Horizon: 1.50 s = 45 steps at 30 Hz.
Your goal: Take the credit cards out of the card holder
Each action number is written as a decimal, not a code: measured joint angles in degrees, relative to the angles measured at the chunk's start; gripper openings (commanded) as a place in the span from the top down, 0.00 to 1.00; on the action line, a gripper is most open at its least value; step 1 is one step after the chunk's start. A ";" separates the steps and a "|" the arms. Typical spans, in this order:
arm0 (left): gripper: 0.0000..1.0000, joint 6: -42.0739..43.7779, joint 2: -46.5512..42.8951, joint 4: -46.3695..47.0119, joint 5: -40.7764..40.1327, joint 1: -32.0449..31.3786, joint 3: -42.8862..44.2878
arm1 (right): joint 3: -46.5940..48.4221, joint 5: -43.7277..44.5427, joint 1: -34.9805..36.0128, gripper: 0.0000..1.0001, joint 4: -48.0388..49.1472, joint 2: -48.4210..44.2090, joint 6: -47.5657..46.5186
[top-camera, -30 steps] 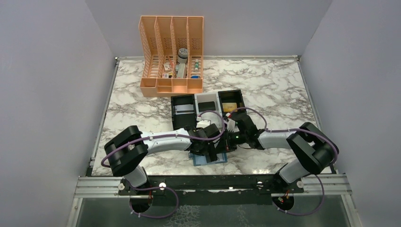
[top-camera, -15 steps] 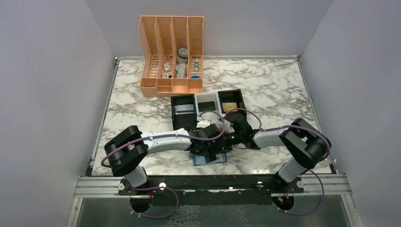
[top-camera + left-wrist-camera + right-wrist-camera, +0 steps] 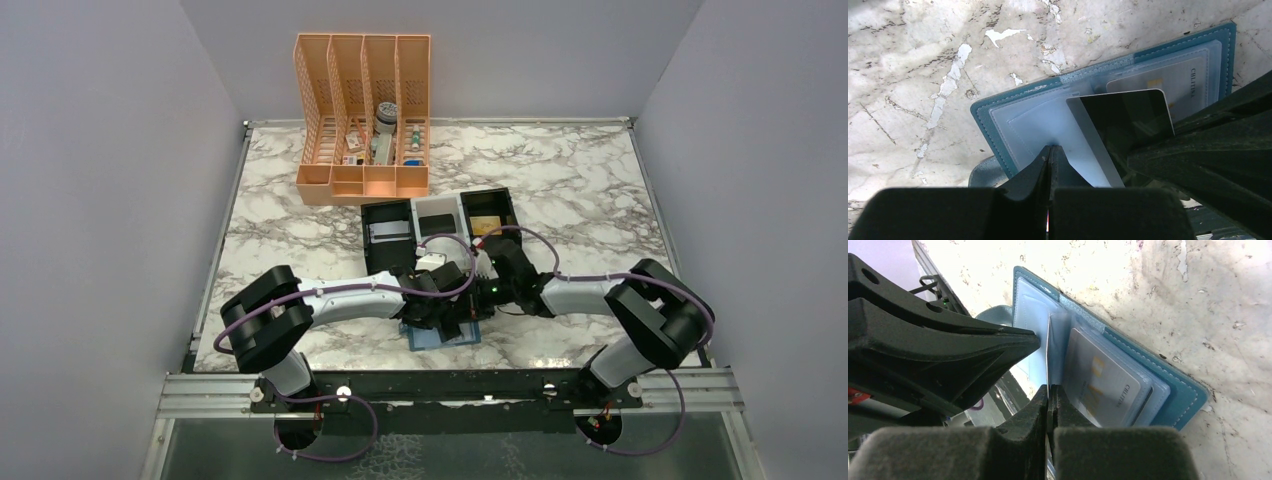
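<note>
From above, the light-blue card holder [image 3: 424, 338] lies flat on the marble table [image 3: 300, 230], right under both wrists. The jaws are hidden here.

In the left wrist view, the left gripper [image 3: 1049, 157] is clenched on nothing. Its tips press on the holder's clear sleeve. Just past the tips, to the right, a black credit card [image 3: 1123, 117] tilts up off the holder. A pale credit card [image 3: 1175, 80] sits in the pocket behind it.

In the right wrist view, the right gripper [image 3: 1049, 396] pinches the black card's thin edge, straight ahead of its tips. Only this view shows that grip; only the left one shows the card's face.

The card looks light, stiff and slick — best pinched at an edge. The holder looks soft and light, so it likely needs pinning down.
</note>
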 measured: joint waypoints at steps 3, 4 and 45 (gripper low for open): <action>1.00 -0.02 0.00 0.00 0.00 0.00 0.00 | 0.00 0.79 0.00 0.99 -1.40 -1.36 -0.52; 1.00 0.00 0.00 0.00 -0.02 0.00 0.00 | 0.00 1.22 0.00 0.99 -2.10 -2.03 -0.72; 0.01 26.77 -31.91 -6.56 -5.88 37.90 -4.50 | 12.50 25.88 2.10 0.99 -4.48 -17.53 -68.32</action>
